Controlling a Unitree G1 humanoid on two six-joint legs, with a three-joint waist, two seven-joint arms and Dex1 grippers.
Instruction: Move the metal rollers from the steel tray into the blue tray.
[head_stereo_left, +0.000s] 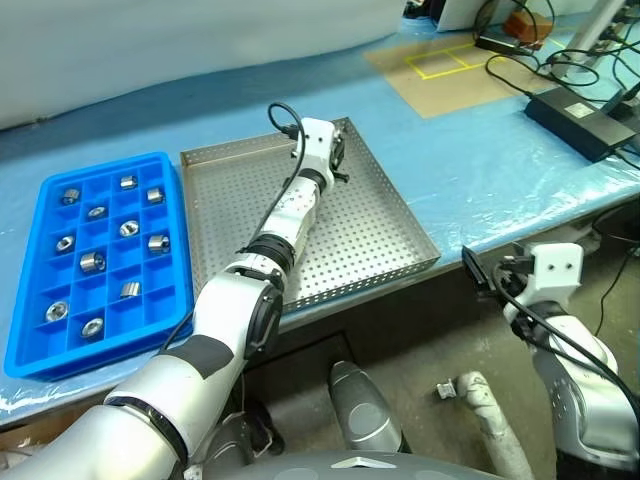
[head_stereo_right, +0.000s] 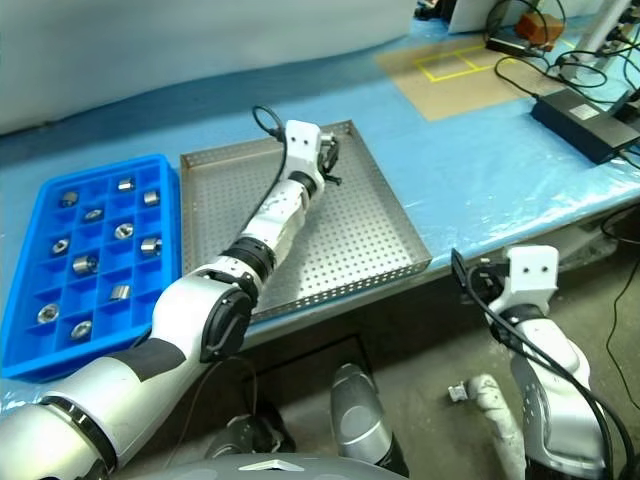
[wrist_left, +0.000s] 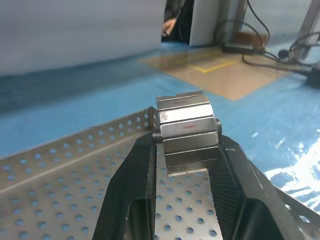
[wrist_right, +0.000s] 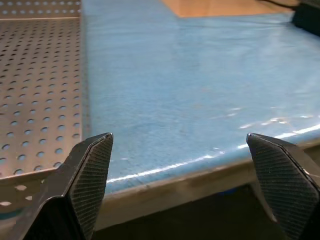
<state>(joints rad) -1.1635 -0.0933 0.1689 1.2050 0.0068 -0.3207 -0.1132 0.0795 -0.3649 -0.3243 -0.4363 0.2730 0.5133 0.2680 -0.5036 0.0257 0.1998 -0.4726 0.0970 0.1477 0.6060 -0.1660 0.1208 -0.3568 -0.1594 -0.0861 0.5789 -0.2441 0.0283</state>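
The left gripper (wrist_left: 186, 165) was clamped on a single metal roller (wrist_left: 187, 134), its two black fingers (wrist_left: 132, 185) pressed against opposite sides of the piece. In the left wrist view the roller looked more like a stepped, blocky silver part than a plain cylinder, so its exact shape was hard to judge from that angle. It was held clear above the perforated floor of the steel tray (head_stereo_left: 372, 235), near the tray's far rim and towards its far right corner. In the head views the left arm stretched diagonally over the steel tray, with the gripper at its far end. No other rollers could be seen lying on the tray's visible floor.

The blue tray (head_stereo_left: 30, 335) lay just beside the steel tray on its left, their rims close together, on the table (head_stereo_left: 480, 170) covered with blue film. About ten metal rollers (head_stereo_left: 92, 262) sat in its square compartments, one to a cell, scattered over the grid, with other cells bare.

The right gripper (wrist_right: 182, 165) hung off the near right edge of the table, below and apart from the steel tray's near right corner. Its fingers (wrist_right: 87, 170) stood spread wide with nothing between them, touching nothing, pointing towards the table edge.
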